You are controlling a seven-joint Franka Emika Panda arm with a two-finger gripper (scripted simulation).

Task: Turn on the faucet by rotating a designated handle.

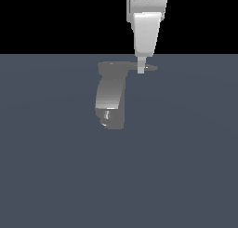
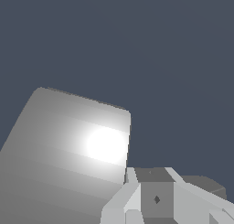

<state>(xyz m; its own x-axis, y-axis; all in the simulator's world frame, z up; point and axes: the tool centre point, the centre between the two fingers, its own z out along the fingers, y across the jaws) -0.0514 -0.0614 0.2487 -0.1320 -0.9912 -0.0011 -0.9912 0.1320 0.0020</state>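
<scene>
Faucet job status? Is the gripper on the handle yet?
Done: the approach. In the exterior view the gripper is down at the handle, the flat lever at the top of the faucet. In hand: making contact; its tip overlaps the lever, but whether it touches is unclear. The wrist view shows mostly the shiny body. Left: rotating the handle; nothing shows how far it has turned.

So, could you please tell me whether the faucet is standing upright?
Upright: the faucet rises from the floor, and its handle sticks out sideways at its top.
</scene>
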